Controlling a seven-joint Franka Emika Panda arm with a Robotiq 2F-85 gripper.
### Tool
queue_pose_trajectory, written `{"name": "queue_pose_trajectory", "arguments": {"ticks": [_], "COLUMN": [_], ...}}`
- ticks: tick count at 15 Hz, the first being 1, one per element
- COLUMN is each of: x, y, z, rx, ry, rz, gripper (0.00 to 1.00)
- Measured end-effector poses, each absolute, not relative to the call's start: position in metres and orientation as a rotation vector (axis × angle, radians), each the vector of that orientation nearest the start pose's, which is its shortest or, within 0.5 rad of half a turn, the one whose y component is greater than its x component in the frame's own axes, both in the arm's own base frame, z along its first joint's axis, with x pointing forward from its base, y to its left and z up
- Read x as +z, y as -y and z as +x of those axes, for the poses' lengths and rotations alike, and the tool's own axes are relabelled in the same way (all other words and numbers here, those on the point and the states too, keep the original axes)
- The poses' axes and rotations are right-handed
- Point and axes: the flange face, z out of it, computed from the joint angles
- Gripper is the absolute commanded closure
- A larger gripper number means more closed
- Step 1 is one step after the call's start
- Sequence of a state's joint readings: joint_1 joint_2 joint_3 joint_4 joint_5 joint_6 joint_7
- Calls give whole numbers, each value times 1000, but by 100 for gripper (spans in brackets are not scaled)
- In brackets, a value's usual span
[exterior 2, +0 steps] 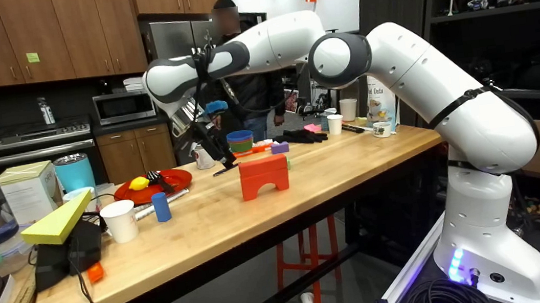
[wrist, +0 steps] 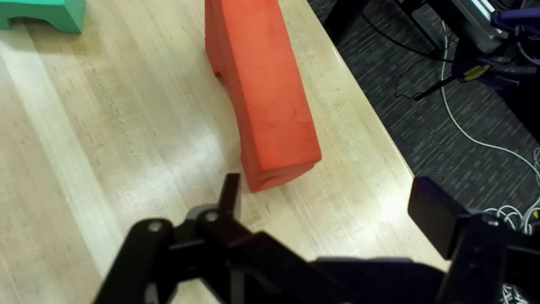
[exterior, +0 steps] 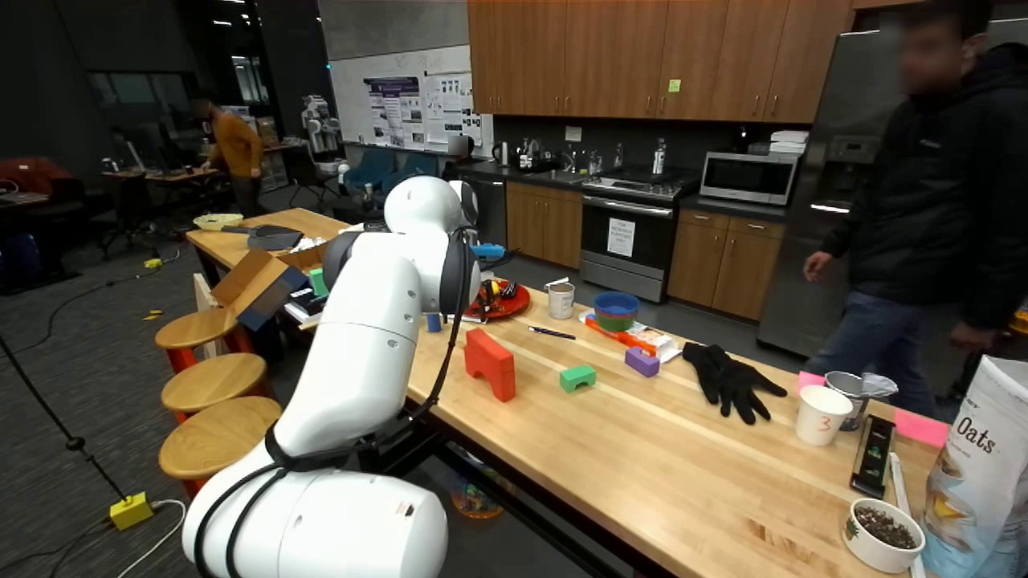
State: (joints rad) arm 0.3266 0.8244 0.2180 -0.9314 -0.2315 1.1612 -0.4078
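Note:
My gripper is open in the wrist view, with nothing between its fingers. In an exterior view the gripper points down over the table, beside the red block; the arm hides it in the other exterior view. The red block stands upright as an arch with a flat piece on top; it also shows in both exterior views. Its near end lies just ahead of the left finger, apparently not touched. A small green arch block lies farther off, with a purple block beyond.
A pen, a can, blue and green bowls and black gloves lie along the table. A red plate, blue cylinder and white cup stand opposite. A person stands behind.

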Motion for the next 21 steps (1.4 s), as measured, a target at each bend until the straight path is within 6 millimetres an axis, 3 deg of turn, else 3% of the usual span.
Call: {"name": "queue_pose_trajectory", "arguments": {"ticks": [6, 15, 21], "x": [364, 362, 383], "y": [-289, -307, -320], "z": [634, 623, 601], "rx": [889, 864, 883], "ry": [1405, 1729, 1796], "rz": [-2752, -2452, -2416], "gripper": [0, 0, 0]}}
